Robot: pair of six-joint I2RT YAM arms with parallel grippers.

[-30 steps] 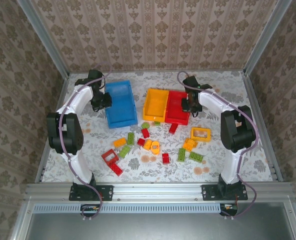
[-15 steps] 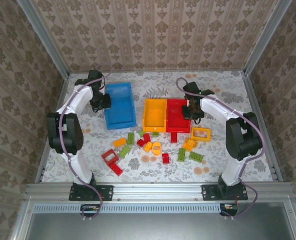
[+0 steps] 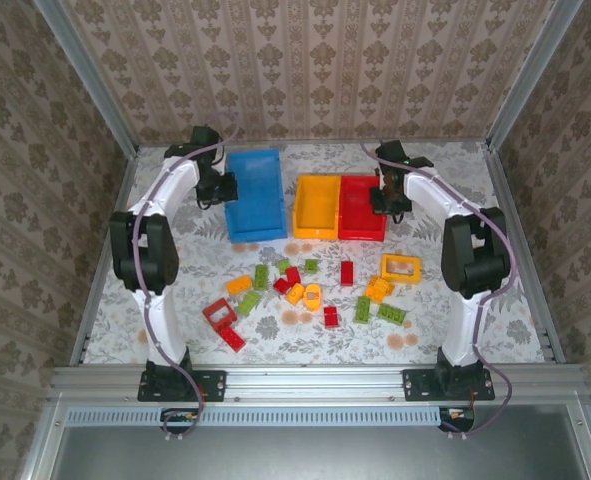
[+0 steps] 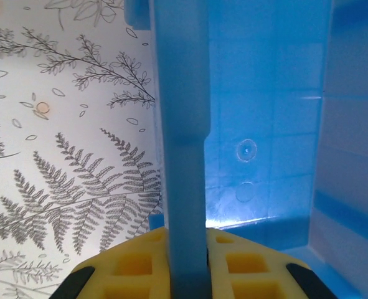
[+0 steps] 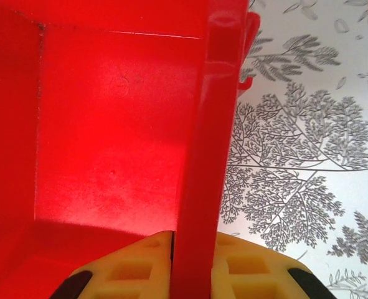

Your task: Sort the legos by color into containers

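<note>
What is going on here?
Each arm grips a bin wall: the left gripper is shut on the left wall of the blue bin, the right gripper on the right wall of the red bin, with the yellow bin beside it. The legos lie loose on the table, none sorted yet.

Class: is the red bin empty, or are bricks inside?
Empty, as far as visible: the red bin shows only bare floor.
</note>
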